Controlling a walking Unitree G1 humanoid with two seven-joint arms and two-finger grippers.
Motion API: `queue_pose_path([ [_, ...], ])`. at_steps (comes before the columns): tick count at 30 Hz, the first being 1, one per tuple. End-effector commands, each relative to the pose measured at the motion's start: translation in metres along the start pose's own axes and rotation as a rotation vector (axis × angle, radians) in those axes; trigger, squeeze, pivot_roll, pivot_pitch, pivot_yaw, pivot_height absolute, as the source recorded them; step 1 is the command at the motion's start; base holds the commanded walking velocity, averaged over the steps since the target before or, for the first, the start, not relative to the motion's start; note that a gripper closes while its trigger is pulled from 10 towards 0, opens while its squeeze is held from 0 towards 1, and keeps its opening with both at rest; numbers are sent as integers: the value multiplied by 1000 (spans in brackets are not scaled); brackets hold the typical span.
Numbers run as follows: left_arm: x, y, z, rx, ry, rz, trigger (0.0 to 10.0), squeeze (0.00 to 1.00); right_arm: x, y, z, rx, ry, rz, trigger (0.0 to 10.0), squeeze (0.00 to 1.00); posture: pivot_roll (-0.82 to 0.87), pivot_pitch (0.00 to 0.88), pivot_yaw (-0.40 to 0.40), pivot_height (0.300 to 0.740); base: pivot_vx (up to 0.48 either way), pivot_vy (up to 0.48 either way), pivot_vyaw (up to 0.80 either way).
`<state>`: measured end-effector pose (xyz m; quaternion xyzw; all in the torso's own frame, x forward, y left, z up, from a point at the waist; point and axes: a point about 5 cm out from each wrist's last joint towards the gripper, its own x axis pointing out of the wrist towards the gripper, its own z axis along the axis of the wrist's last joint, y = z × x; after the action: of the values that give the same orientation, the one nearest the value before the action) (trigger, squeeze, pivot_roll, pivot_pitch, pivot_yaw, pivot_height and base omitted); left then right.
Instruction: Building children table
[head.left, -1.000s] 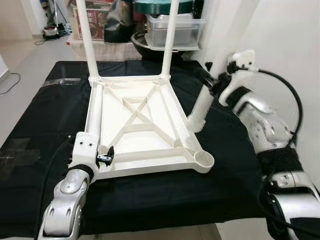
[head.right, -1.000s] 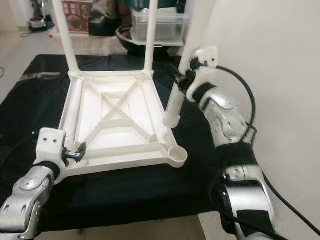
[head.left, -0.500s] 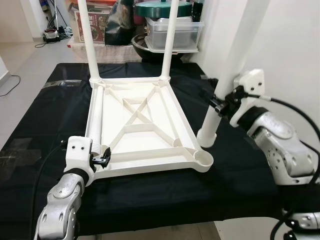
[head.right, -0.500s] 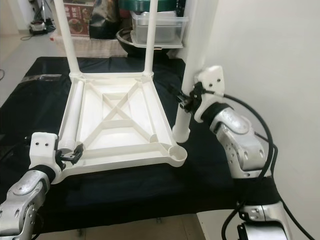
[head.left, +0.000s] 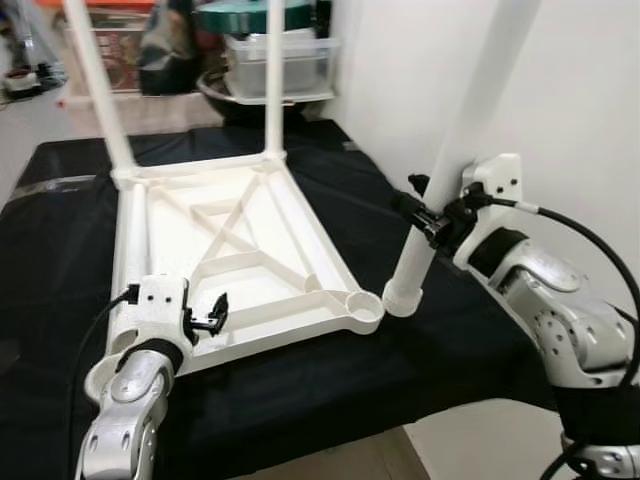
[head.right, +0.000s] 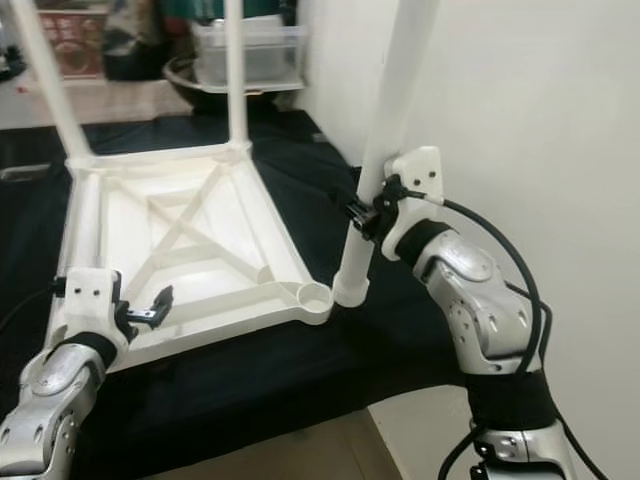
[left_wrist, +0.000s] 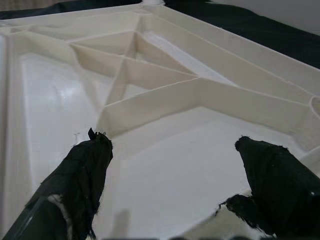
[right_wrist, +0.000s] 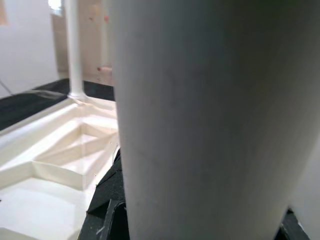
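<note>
A white children's table top (head.left: 240, 255) lies upside down on the black-covered table (head.left: 300, 385). Two white legs (head.left: 272, 80) stand in its far corners, and a third leg (head.left: 124, 260) lies along its left side. My right gripper (head.left: 432, 222) is shut on a fourth leg (head.left: 455, 150), held nearly upright. The leg's lower end (head.left: 403, 296) hangs above the cloth just right of the empty near-right corner socket (head.left: 364, 304). In the right wrist view this leg (right_wrist: 200, 125) is close up. My left gripper (head.left: 212, 316) is open at the top's near-left edge, its fingertips (left_wrist: 87, 165) over the ribbed underside.
A white wall (head.left: 570, 90) rises close on the right, beside the held leg. Behind the table stand a clear storage bin (head.left: 278, 62) with a green lid and other boxes. The table's front edge (head.left: 330, 440) drops to the floor just before me.
The camera has shifted right. My right gripper has carried the leg nearer, from beside the top's right edge to just right of the near-right socket. The left gripper stays at the near-left edge.
</note>
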<state>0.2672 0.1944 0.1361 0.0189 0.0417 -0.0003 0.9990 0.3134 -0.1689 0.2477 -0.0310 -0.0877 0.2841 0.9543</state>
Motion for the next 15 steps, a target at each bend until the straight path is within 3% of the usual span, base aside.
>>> queue_pose_path([
  [1, 1, -1, -4, -19, 9, -8, 10000, 0, 2, 8, 2, -1, -32, 26, 10000, 0, -8, 0, -84, 740, 0, 0, 0],
  [6, 2, -2, -4, -17, 5, -11, 10000, 0, 3, 13, -3, 17, -34, 28, 10000, 0, -5, 0, -84, 740, 0, 0, 0],
  [8, 2, -2, -5, -18, 3, -14, 10000, 0, 8, 24, -6, 15, -63, 34, 10000, 0, 7, 0, -86, 740, 0, 0, 0],
  [15, 3, -3, -6, -21, 1, -18, 10000, 0, 12, 24, 0, -6, -115, 9, 10000, 0, 14, 0, -88, 740, 0, 0, 0],
])
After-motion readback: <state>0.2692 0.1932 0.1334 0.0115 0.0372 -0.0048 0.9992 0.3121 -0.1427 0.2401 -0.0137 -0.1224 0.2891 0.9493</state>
